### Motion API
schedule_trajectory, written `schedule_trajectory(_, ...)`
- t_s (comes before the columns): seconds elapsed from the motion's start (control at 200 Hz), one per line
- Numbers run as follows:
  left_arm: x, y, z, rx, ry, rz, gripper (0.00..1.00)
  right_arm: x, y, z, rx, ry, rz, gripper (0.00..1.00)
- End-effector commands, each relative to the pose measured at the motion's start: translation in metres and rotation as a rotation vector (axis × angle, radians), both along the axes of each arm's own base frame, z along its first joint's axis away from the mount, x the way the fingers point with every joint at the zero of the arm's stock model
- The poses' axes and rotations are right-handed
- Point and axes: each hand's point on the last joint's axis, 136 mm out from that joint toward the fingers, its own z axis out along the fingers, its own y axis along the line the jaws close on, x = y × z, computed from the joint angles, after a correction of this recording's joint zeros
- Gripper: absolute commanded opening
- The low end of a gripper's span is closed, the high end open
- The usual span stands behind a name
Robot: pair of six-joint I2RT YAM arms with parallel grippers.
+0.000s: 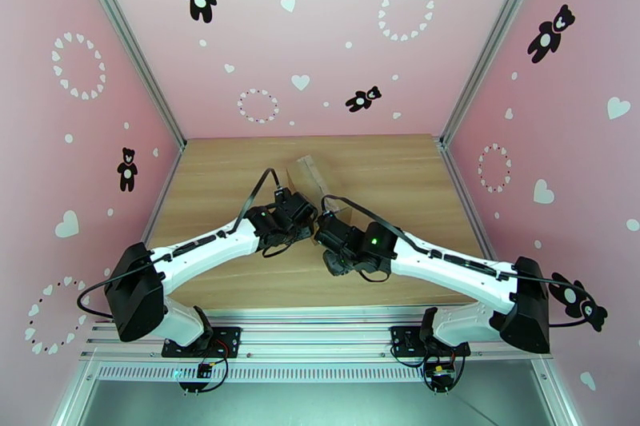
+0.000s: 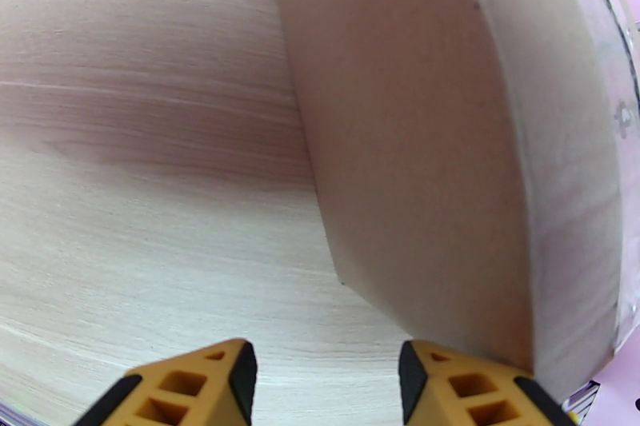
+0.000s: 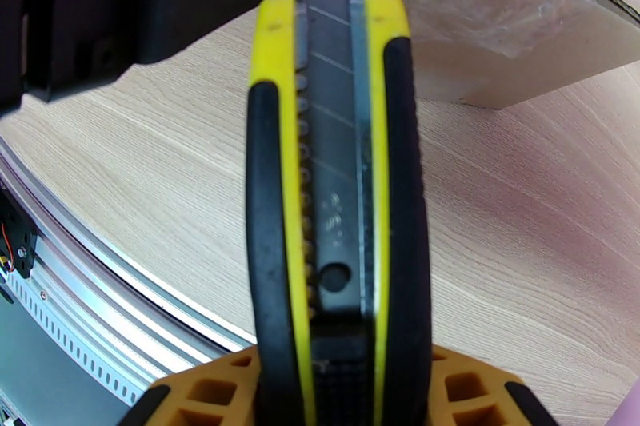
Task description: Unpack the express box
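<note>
- Find small brown tape-sealed corrugated-cardboard express box (image 1: 308,174) mid light wooden table (image 1: 400,172), just beyond both grippers.
- Clenched in right gripper (image 3: 336,389): yellow-and-black snap-blade utility knife (image 3: 332,180), pointing toward box.
- Brace box wall with released left gripper (image 2: 324,388), just beside it; slice shallowly along taped seam.

Mid-frame in the top view, on the surface (image 1: 384,180): the express box (image 1: 308,172), just behind the tips of both arms. In the left wrist view, box at right of frame, beside the right finger of the left gripper (image 2: 324,376), bare surface between the fingers. In the right wrist view, utility knife (image 3: 332,180) clamped in the right gripper (image 3: 344,388), running up mid-frame toward the box at upper right.
</note>
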Motion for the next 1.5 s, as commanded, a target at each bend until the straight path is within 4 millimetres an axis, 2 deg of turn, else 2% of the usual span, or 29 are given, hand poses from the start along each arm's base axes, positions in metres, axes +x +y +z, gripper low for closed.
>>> schedule_trajectory(0.0,0.006,-0.025,0.017,-0.078,-0.045,-0.033,0.54,-0.011,0.031,0.012,0.084,0.001,0.125,0.0)
schedule_trajectory(0.3,0.002,0.02,0.042,0.014,-0.095,0.012,0.55,-0.007,0.009,0.008,0.056,-0.011,0.075,0.0)
schedule_trajectory(0.43,0.009,0.035,0.053,0.017,-0.125,0.04,0.55,-0.007,0.009,0.007,0.064,-0.011,0.065,0.0)
schedule_trajectory(0.561,0.021,0.042,0.062,0.02,-0.149,0.049,0.55,-0.007,0.01,0.006,0.067,-0.01,0.062,0.0)
schedule_trajectory(0.696,0.047,0.035,0.075,0.008,-0.191,0.044,0.56,-0.006,0.01,0.009,0.077,-0.02,0.059,0.0)
schedule_trajectory(0.846,0.08,0.015,0.091,-0.008,-0.234,0.013,0.56,-0.006,0.011,0.007,0.078,-0.018,0.059,0.0)
schedule_trajectory(0.981,0.105,-0.005,0.092,-0.007,-0.239,-0.021,0.56,-0.005,0.011,0.009,0.081,-0.023,0.057,0.0)
schedule_trajectory(1.156,0.123,-0.022,0.074,0.0,-0.205,-0.04,0.55,-0.003,0.011,0.01,0.08,-0.034,0.053,0.0)
schedule_trajectory(1.312,0.13,-0.024,0.051,0.002,-0.159,-0.024,0.55,-0.006,0.006,0.01,0.064,-0.024,0.05,0.0)
schedule_trajectory(1.497,0.139,-0.021,0.035,0.022,-0.13,-0.004,0.55,-0.011,-0.005,0.015,0.05,-0.031,0.041,0.0)
